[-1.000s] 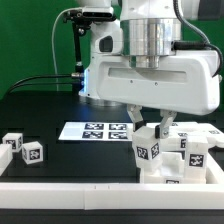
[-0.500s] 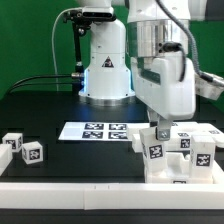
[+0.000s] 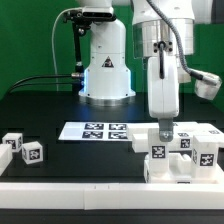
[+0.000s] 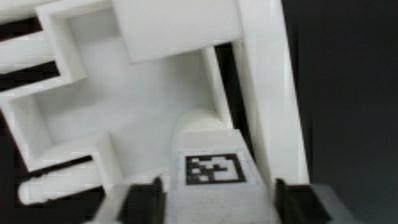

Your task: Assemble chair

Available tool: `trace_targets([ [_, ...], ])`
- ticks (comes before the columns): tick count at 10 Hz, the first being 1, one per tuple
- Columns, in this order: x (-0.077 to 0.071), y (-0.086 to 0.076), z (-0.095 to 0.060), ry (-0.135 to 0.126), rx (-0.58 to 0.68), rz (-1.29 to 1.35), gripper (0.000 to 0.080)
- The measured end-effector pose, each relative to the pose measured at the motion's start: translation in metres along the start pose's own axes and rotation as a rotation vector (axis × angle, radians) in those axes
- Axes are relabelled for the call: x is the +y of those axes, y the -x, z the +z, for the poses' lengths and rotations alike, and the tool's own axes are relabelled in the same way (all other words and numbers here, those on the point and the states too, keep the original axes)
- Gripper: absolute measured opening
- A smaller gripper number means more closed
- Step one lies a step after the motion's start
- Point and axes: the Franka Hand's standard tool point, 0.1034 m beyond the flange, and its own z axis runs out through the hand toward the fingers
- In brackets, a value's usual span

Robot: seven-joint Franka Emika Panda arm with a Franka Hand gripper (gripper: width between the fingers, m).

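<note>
White plastic, tagged in black and white, makes up most of what counts here. The chair (image 3: 190, 160) stands as a partly built blocky cluster at the exterior view's right, close to the white border rail (image 3: 70, 195) at the front of the black worktop (image 3: 50, 110).

The gripper (image 3: 165, 135) reaches straight down onto the near corner of that cluster. In the wrist view the fingers (image 4: 151, 205) sit one on each flank of a tagged piece (image 4: 214, 165). No dark gap shows on either side, so they appear closed on it. Beyond this piece lies the flat slotted panel of the chair (image 4: 107, 90), and the piece touches it. Whether the joint is fully seated cannot be told from either view.

As to progress, several parts already read as one joined structure, so the assembly looks well under way. It is not finished. Two loose blocks (image 3: 10, 143) (image 3: 32, 153) wait on the worktop at the exterior view's left, well apart from the chair, and they probably have yet to be fetched and fitted. The marker board (image 3: 100, 130) lies flat between them and the chair. The step in hand seems to be seating the gripped piece.
</note>
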Motion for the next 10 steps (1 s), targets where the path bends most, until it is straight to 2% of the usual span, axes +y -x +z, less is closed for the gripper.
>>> trace_targets([
  [1, -0.002, 0.003, -0.003, 0.032, -0.006, -0.126, 0.0452],
  [2, -0.005, 0.004, -0.005, 0.028, -0.008, -0.245, 0.0577],
  [3, -0.005, 0.000, -0.004, 0.032, -0.005, -0.450, 0.0627],
  [8, -0.004, -0.004, -0.003, 0.032, -0.004, -0.796, 0.0649],
  [9, -0.007, -0.008, -0.002, 0.028, 0.021, -0.994, 0.0649],
  [10, -0.007, -0.005, 0.001, 0.036, 0.041, -1.141, 0.0649],
])
